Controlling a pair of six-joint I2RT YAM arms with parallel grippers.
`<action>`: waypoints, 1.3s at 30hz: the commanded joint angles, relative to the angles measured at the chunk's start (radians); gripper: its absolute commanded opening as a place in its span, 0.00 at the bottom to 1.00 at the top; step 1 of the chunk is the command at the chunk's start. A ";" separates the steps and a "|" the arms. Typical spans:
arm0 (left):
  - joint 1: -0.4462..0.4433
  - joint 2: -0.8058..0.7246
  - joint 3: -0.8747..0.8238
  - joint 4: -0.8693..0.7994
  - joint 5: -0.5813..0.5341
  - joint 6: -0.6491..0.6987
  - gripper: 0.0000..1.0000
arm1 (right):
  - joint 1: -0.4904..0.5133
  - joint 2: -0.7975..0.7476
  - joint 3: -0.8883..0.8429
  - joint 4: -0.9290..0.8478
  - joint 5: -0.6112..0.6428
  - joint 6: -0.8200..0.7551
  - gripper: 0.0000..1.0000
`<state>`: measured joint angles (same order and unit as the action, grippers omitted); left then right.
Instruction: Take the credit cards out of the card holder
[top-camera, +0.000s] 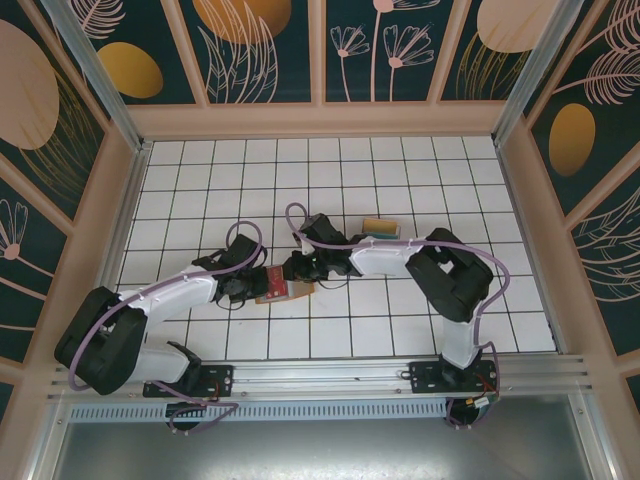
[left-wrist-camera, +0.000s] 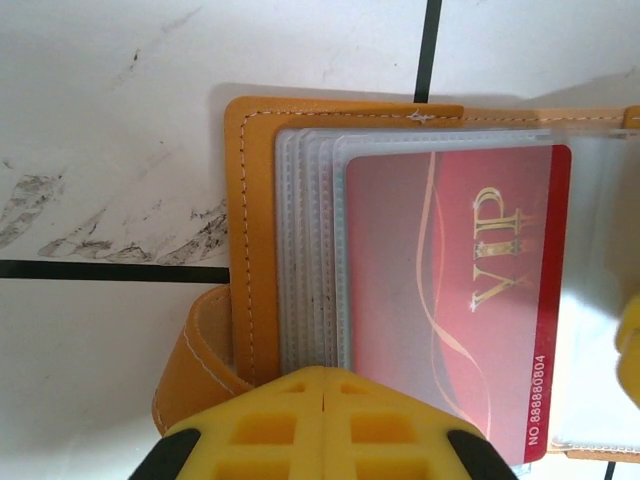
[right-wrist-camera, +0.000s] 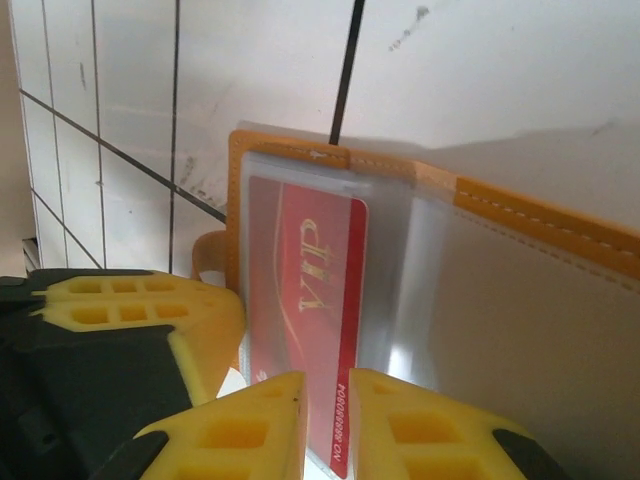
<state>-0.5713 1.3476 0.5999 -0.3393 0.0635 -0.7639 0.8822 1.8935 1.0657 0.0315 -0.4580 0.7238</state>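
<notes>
The orange-brown card holder (top-camera: 272, 287) lies open on the white tiles between both arms. Its stitched cover (left-wrist-camera: 250, 200) holds a stack of clear sleeves (left-wrist-camera: 305, 250). A red VIP credit card (left-wrist-camera: 450, 300) sits in the top sleeve. My left gripper (left-wrist-camera: 325, 375) is shut, its yellow tips meeting on the holder's near edge beside the strap tab (left-wrist-camera: 195, 360). My right gripper (right-wrist-camera: 327, 385) stands over the near end of the red card (right-wrist-camera: 300, 270), jaws a narrow gap apart with the card's numbered edge showing between them. I cannot tell whether they pinch it. A clear page and cover (right-wrist-camera: 520, 215) rise on the right.
A small tan roll-like object (top-camera: 380, 227) lies on the tiles behind the right arm. The left gripper's finger (right-wrist-camera: 140, 320) sits close beside the right gripper. Patterned walls enclose the table (top-camera: 220, 170) on three sides.
</notes>
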 joint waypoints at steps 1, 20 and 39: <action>0.007 0.012 -0.014 0.008 0.015 -0.011 0.07 | -0.010 0.025 -0.007 0.034 -0.044 0.018 0.19; 0.005 0.013 -0.020 0.014 0.025 -0.015 0.06 | -0.009 0.074 0.018 0.034 -0.078 0.014 0.17; 0.006 0.028 -0.014 0.003 0.014 -0.017 0.00 | -0.012 0.060 0.021 -0.007 -0.043 0.003 0.00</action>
<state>-0.5694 1.3518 0.5945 -0.3241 0.0742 -0.7681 0.8764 1.9476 1.0721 0.0448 -0.5091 0.7364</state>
